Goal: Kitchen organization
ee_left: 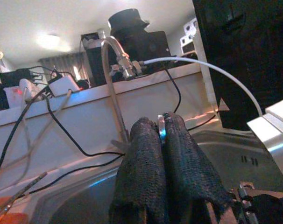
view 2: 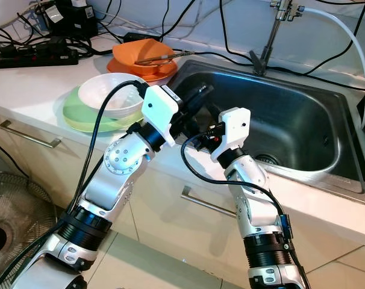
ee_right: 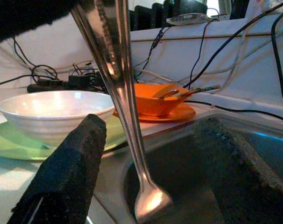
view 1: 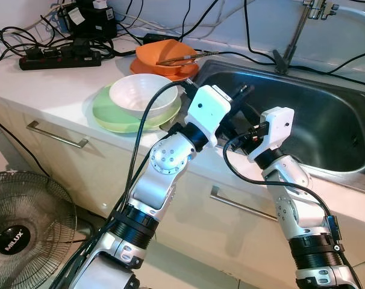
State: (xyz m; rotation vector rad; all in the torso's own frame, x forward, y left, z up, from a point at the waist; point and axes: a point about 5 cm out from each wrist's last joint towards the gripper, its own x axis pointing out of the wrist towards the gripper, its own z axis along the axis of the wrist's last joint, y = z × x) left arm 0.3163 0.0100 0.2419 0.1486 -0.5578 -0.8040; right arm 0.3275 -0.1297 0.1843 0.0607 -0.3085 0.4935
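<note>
My left gripper (view 1: pixel 243 94) reaches over the near-left rim of the steel sink (view 1: pixel 327 120), shut on a thin metal utensil (ee_right: pixel 127 102). The left wrist view shows a sliver of that metal (ee_left: pixel 161 128) pinched between the two black fingers. The utensil hangs handle-end up between the spread fingers of my right gripper (ee_right: pixel 151 123), which is open and not touching it. The right gripper (view 2: pixel 209 133) sits just below and right of the left one at the sink's edge. On the counter to the left, a white bowl (view 1: pixel 143 95) rests on a green plate (view 1: pixel 107 111).
An orange bowl (view 1: pixel 164 55) with utensils sits on an orange plate behind the white bowl. A faucet (view 1: pixel 297 30) stands at the sink's back. A power strip (view 1: pixel 59 59) and cables lie at the back left. A floor fan (view 1: pixel 20 223) stands beside the cabinet.
</note>
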